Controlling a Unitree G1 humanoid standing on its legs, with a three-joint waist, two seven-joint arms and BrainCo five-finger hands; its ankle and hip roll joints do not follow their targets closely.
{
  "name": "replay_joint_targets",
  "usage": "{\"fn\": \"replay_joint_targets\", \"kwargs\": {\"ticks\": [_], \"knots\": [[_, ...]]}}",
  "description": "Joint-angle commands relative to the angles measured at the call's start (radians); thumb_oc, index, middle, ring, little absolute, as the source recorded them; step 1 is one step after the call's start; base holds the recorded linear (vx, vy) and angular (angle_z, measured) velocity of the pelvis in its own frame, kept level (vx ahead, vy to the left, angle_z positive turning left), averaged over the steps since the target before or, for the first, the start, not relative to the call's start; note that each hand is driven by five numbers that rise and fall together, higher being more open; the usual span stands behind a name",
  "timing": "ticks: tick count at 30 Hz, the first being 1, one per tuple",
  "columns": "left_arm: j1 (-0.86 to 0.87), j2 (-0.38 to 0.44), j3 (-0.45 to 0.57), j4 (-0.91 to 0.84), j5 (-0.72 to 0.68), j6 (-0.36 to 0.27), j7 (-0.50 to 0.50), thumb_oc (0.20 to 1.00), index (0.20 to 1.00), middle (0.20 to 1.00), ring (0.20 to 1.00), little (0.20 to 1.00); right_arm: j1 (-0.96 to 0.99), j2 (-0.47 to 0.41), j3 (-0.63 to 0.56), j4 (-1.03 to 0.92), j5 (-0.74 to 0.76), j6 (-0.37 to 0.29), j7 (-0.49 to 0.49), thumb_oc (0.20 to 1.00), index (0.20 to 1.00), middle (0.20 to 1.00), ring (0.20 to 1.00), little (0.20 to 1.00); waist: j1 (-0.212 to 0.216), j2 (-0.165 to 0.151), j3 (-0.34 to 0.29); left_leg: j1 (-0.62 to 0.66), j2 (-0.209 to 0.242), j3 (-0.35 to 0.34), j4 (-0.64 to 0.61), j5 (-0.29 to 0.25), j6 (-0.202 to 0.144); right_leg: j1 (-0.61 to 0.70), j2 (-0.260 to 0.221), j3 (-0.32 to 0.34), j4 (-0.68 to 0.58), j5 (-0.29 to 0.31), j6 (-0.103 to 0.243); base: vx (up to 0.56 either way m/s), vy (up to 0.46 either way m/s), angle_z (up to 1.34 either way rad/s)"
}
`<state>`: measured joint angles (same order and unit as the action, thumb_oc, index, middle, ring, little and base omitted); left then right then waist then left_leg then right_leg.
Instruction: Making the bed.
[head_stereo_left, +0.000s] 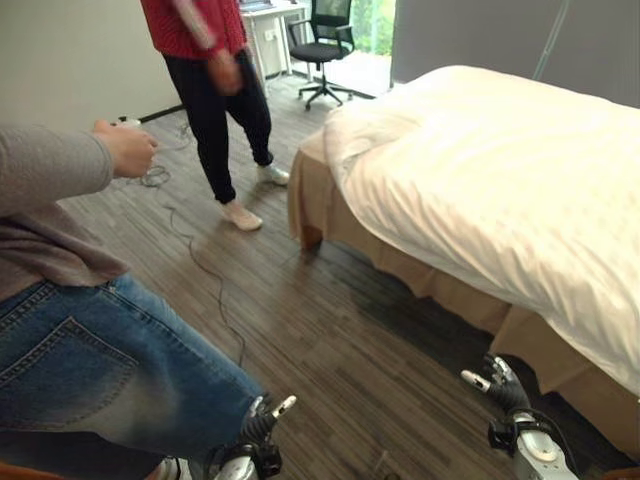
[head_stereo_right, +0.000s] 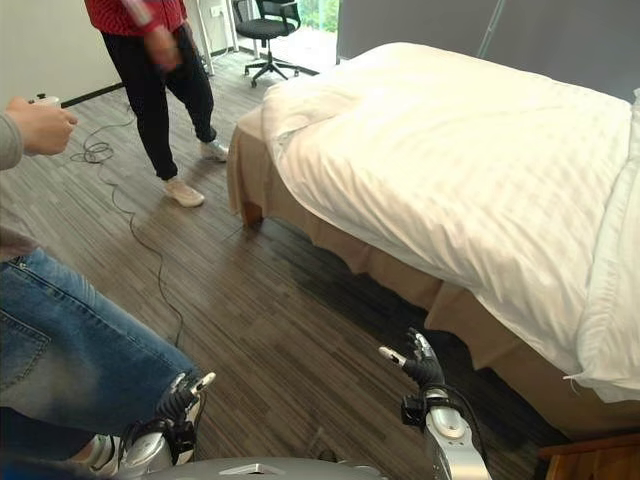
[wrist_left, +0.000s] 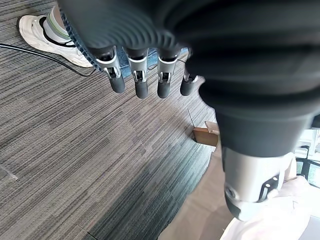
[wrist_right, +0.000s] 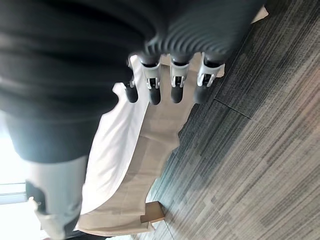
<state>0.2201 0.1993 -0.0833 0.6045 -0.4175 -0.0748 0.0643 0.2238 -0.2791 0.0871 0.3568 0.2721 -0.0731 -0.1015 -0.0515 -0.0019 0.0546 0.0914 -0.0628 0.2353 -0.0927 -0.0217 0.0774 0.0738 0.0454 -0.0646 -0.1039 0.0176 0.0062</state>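
White duvet (head_stereo_right: 470, 170) covers the bed (head_stereo_left: 400, 260), draped over its near side and hanging partway down a tan bed skirt (head_stereo_right: 340, 245). At the foot corner the duvet is bunched and rumpled, with the skirt showing beneath it. I can read no writing or labels on the bedding or anything else.

Grey-brown wood-plank floor (head_stereo_left: 330, 340) lies open between me and the bed's near side: a wide strip running along the skirt toward the foot corner. A thin black cord (head_stereo_left: 200, 270) snakes across the planks. On my left stands a person in jeans (head_stereo_left: 90, 370), very close, arm stretched out with a small controller (head_stereo_left: 125, 123) in the fist. A second person in a red top and black trousers (head_stereo_left: 225, 110) stands farther off, past the foot of the bed. Beyond them an office chair (head_stereo_left: 322, 50) sits beside a white desk (head_stereo_left: 268, 25). A wooden corner (head_stereo_right: 590, 460) shows low at my right, under the hanging edge of the duvet.

Left hand (head_stereo_left: 262, 418) hangs low just beside the jeans, fingers (wrist_left: 140, 82) loosely extended, holding nothing, touching nothing; its wrist view shows the floor and a white sneaker (wrist_left: 47, 35) past the tips.

Right hand (head_stereo_right: 420, 365) hangs low over the floor near the bed's side, apart from the skirt, fingers (wrist_right: 152, 90) relaxed and straight, empty. Its wrist view looks past them at the skirt and the duvet's hanging edge.
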Motion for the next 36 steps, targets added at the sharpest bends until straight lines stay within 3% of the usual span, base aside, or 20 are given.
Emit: {"fn": "replay_joint_targets", "kwargs": {"ticks": [1, 28, 29, 36], "knots": [[-0.069, 0.009, -0.011, 0.046, 0.006, -0.022, 0.000, 1.000, 1.000, 1.000, 1.000, 1.000, -0.041, -0.022, -0.007, -0.034, -0.028, -0.052, -0.006, 1.000, 1.000, 1.000, 1.000, 1.000, -0.001, -0.027, -0.010, 0.072, 0.027, -0.081, 0.005, -0.097, -0.031, 0.040, -0.013, 0.010, 0.028, -0.071, 0.047, 0.00, 0.000, 0.00], [-0.061, 0.008, -0.007, 0.048, -0.005, -0.027, 0.000, 1.000, 1.000, 1.000, 1.000, 1.000, -0.043, -0.019, 0.011, -0.032, 0.023, -0.062, 0.025, 1.000, 1.000, 1.000, 1.000, 1.000, 0.003, -0.018, -0.008, 0.079, 0.021, -0.086, 0.005, -0.098, -0.030, 0.054, -0.018, 0.012, 0.017, -0.062, 0.051, 0.00, 0.001, 0.00], [-0.203, 0.035, 0.067, -0.094, -0.020, -0.085, 0.175, 1.000, 1.000, 1.000, 1.000, 1.000, -0.150, -0.099, 0.195, -0.324, -0.092, -0.033, 0.089, 1.000, 1.000, 1.000, 1.000, 1.000, -0.020, -0.026, 0.061, 0.052, 0.044, 0.096, 0.005, -0.061, -0.028, -0.049, -0.040, 0.016, 0.128, -0.072, 0.067, 0.05, -0.030, -0.07], [-0.100, 0.014, 0.038, -0.140, -0.014, -0.047, 0.093, 1.000, 1.000, 1.000, 1.000, 1.000, -0.124, -0.096, 0.119, -0.303, 0.019, -0.027, 0.092, 1.000, 1.000, 1.000, 1.000, 1.000, -0.003, -0.015, 0.047, 0.072, 0.043, 0.045, 0.005, -0.058, -0.044, 0.040, -0.038, -0.043, 0.053, -0.080, 0.052, 0.12, -0.098, 0.09]]}}
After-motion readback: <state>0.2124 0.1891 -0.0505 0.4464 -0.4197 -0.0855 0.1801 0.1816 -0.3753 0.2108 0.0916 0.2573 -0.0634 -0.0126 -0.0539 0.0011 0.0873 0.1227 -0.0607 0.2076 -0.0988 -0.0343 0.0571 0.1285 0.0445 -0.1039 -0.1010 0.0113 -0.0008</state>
